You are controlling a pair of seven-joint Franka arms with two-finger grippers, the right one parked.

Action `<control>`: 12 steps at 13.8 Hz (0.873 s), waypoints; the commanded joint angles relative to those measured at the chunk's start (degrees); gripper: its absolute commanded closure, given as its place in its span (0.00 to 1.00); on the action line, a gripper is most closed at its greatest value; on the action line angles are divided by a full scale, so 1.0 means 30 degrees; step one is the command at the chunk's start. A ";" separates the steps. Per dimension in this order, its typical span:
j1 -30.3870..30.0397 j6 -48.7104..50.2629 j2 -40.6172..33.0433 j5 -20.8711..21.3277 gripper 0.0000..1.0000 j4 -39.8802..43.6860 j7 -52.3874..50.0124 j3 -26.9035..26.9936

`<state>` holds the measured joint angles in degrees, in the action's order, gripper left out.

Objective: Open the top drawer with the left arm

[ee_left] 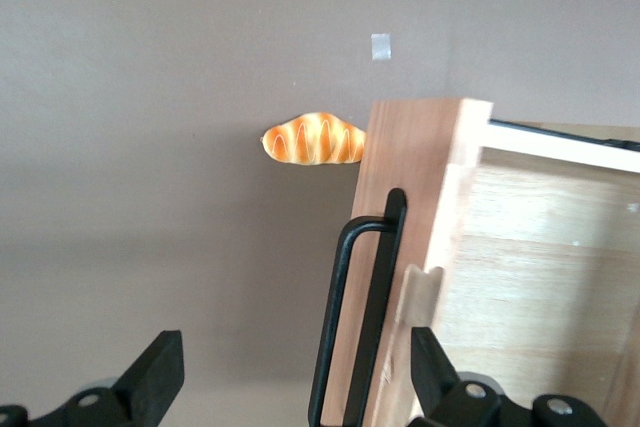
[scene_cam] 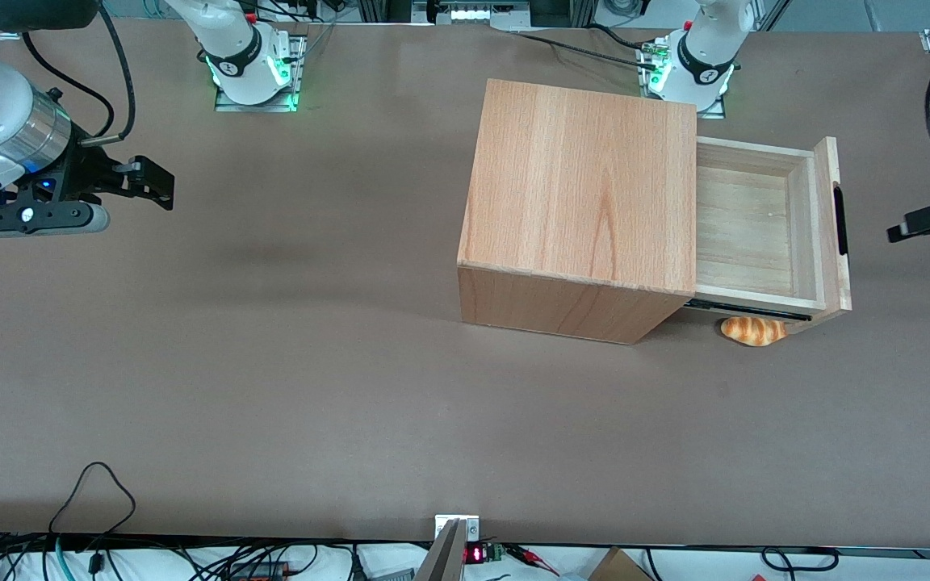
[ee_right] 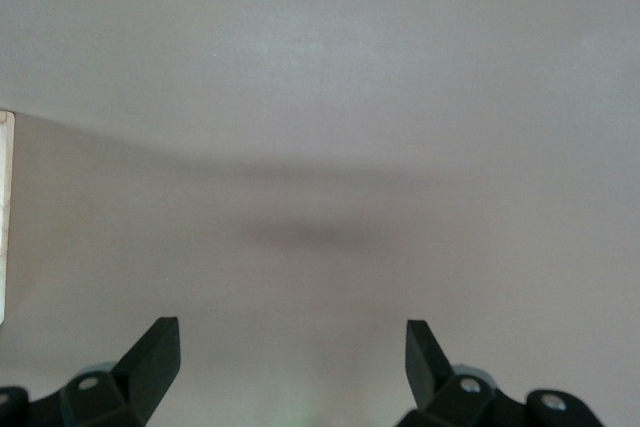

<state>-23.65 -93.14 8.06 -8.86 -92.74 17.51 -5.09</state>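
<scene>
Your small black two-finger gripper hangs just off the drawer front with its fingers spread wide and nothing between them; in the front view the gripper sits clear of the handle, toward the working arm's end of the table. The top drawer, a shallow light-wood tray with a paler bare inside and a flat beech-coloured front panel, stands pulled well out of the box-shaped wooden cabinet, so you can judge the opening as good as done. The long black bar handle runs along the panel and stands off it on short posts, leaving a gap for a finger; that bar is the place to take hold if you need more travel. Expect the drawer to be light and stiff, running on the dark metal rail visible under its side, so a straight pull away from the cabinet should move it easily, while a skewed pull may bind it. The smooth bar could slip in a loose grip. A small golden-brown striped bread roll lies on the brown table just beside the cabinet's base, under the drawer's nearer corner.
</scene>
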 commanded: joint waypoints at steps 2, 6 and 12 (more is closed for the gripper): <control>0.0118 0.0665 -0.0548 0.1630 0.00 0.1059 -0.0502 -0.0646; 0.3098 0.0635 -0.0725 0.2544 0.00 0.1412 -0.1324 0.0018; 0.7646 0.0519 -0.1487 0.2515 0.00 0.1383 -0.2201 0.3160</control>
<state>-3.48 -92.23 4.37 -2.70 -89.03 12.20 2.27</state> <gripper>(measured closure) 0.000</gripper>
